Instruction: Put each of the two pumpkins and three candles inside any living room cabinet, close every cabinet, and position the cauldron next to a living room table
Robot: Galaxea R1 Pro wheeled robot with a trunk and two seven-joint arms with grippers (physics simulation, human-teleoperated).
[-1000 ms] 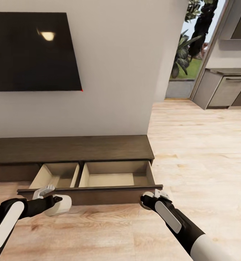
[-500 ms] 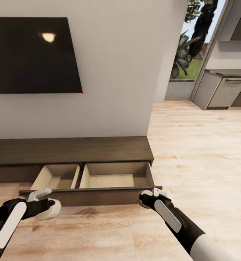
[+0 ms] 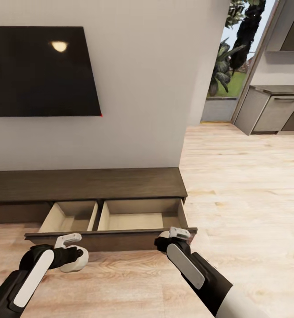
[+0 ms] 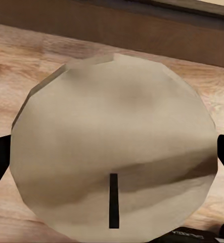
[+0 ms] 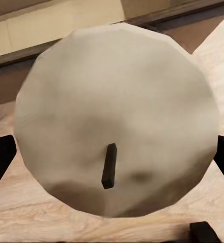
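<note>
Pretty plain room. A light grey wall [image 3: 142,88] took up most of the head view, with a big black TV [image 3: 40,70] mounted around 10 o'clock, catching a small ceiling-light reflection. The floor [image 3: 244,185] was pale wood planks. Up at 2 o'clock a tall glass opening [image 3: 235,57] showed green plants and daylight outside. Just right of that sat grey kitchen units [image 3: 275,110] under a dark countertop, with an upper cupboard above.
</note>
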